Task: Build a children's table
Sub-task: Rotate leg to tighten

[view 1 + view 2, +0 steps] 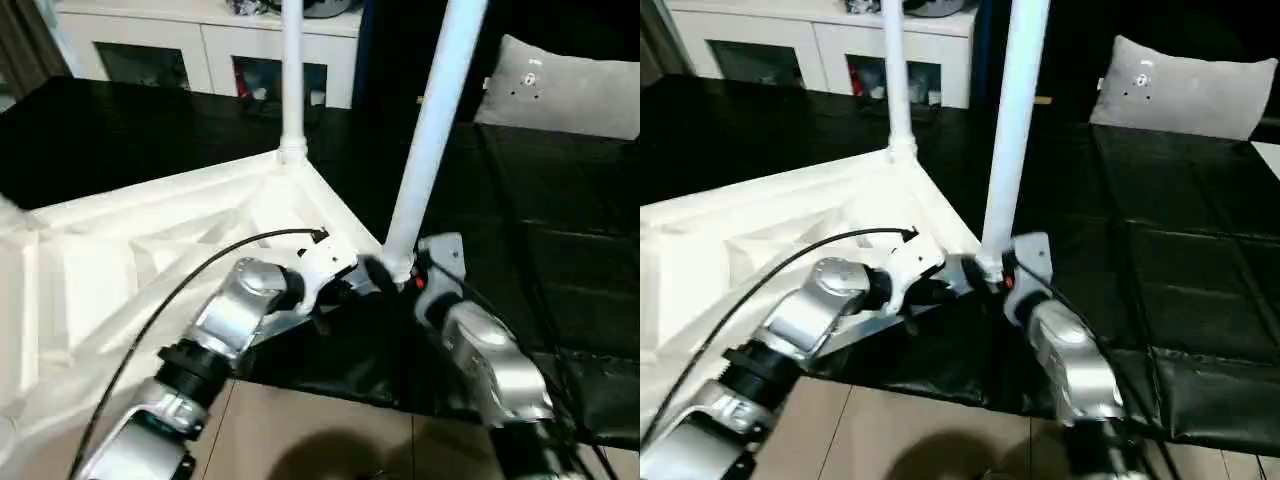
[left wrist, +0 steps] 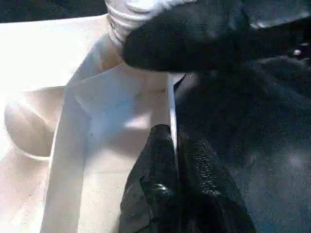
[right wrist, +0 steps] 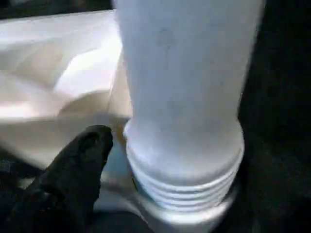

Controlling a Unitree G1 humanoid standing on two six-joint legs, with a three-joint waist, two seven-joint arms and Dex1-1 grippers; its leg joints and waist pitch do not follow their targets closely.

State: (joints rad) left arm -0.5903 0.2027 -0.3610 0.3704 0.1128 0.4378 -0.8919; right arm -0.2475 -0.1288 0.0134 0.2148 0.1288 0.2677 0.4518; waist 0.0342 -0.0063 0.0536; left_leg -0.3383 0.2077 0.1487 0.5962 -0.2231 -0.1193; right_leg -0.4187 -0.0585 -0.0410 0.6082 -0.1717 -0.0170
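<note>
Right end effector [image 1: 385,272] opens beside leg [image 1: 428,135] at tabletop [image 1: 120,260] socket.

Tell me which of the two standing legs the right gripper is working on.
The nearer leg, leaning at the top's near corner, where the right gripper meets its base. The far leg stands upright at the back corner, untouched.

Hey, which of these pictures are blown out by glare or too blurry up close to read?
Left wrist view: the table top glares to near-white at one corner, losing rib detail; the near black fingers are soft. Right wrist view: the leg sits very close and blurred, though its threads are legible. Left eye view: mild motion blur, and the top's far left edge washes out.
</note>
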